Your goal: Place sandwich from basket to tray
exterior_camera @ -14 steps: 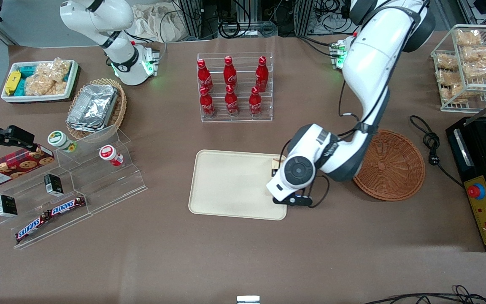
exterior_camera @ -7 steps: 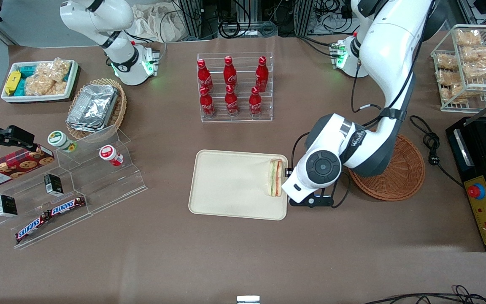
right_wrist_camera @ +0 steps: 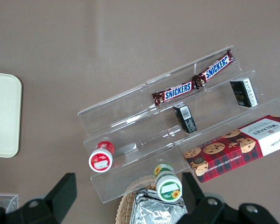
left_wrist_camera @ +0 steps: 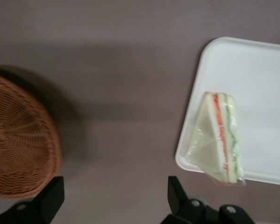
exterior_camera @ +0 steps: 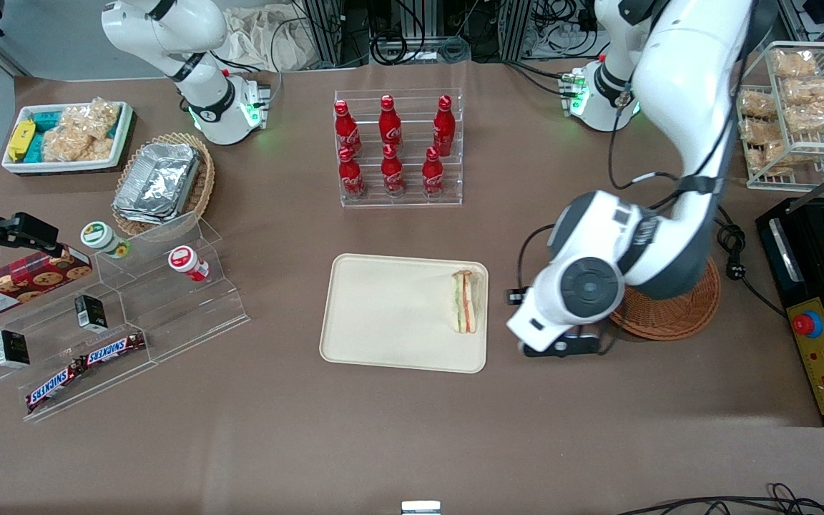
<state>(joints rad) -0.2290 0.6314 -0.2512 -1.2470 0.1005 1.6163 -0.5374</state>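
The sandwich [exterior_camera: 464,302] [left_wrist_camera: 219,140], a clear-wrapped wedge with green and orange-red layers, lies on the cream tray [exterior_camera: 390,315] [left_wrist_camera: 256,74], at the tray's edge nearest the working arm. My gripper [left_wrist_camera: 114,186] is open and holds nothing. It hangs over bare table between the tray and the reddish-brown basket [exterior_camera: 677,315] [left_wrist_camera: 18,144]. In the front view the white wrist [exterior_camera: 584,290] covers the fingers and part of the basket. The part of the basket that shows has nothing in it.
A rack of red cola bottles [exterior_camera: 398,146] stands farther from the front camera than the tray. A clear stepped shelf of snacks [exterior_camera: 133,300] lies toward the parked arm's end. A black machine [exterior_camera: 820,300], a cable [exterior_camera: 730,243] and a wire snack rack [exterior_camera: 798,107] are at the working arm's end.
The gripper was over the tray's edge, covering the sandwich. It has let go and moved away toward the basket, leaving the sandwich lying on the tray.
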